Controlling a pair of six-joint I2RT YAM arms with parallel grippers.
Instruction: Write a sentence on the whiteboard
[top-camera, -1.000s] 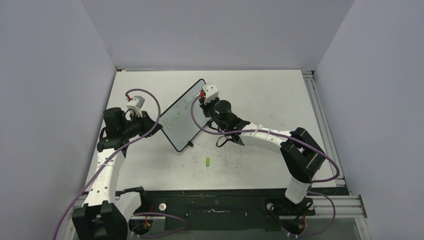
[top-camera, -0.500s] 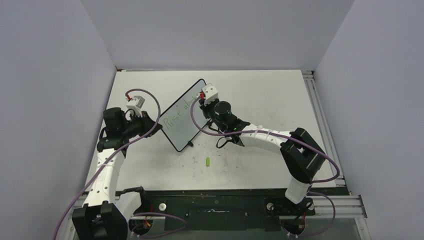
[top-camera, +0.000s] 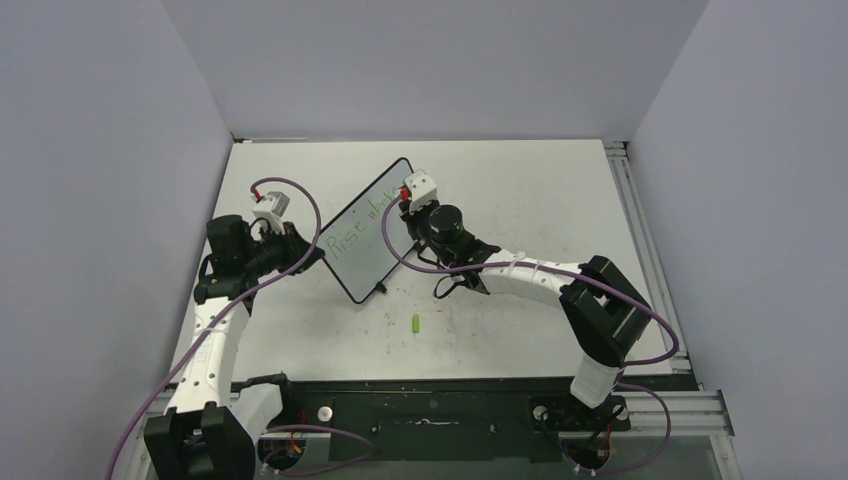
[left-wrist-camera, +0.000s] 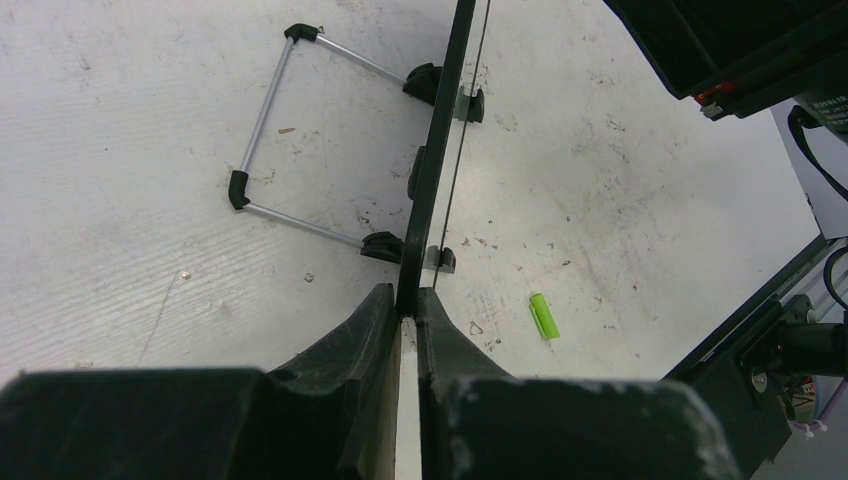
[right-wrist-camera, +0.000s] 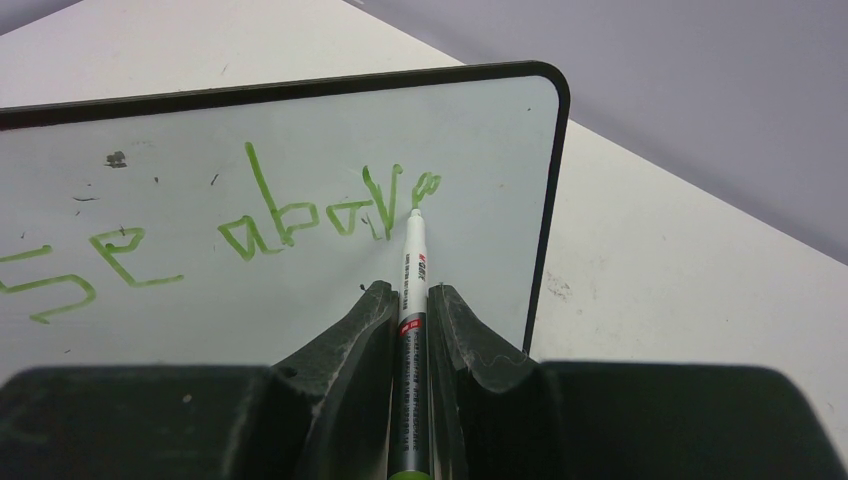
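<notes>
The whiteboard (top-camera: 362, 230) stands propped upright on its wire stand (left-wrist-camera: 270, 150), seen edge-on in the left wrist view (left-wrist-camera: 440, 150). My left gripper (left-wrist-camera: 407, 300) is shut on its near edge. Green lettering reading "Rise above" (right-wrist-camera: 300, 215) runs across the board (right-wrist-camera: 200, 130). My right gripper (right-wrist-camera: 410, 295) is shut on a white marker (right-wrist-camera: 412, 290), whose green tip touches the last letter "e". In the top view the right gripper (top-camera: 408, 200) sits at the board's far right part and the left gripper (top-camera: 312, 255) at its near left edge.
A green marker cap (top-camera: 416, 323) lies on the scuffed white tabletop (top-camera: 520, 200) in front of the board, also in the left wrist view (left-wrist-camera: 543, 315). Grey walls close the table on three sides. A metal rail (top-camera: 640, 240) runs along the right edge.
The right gripper with the marker has shifted slightly along the board while the lettering grew. The left arm and the board have not moved.
</notes>
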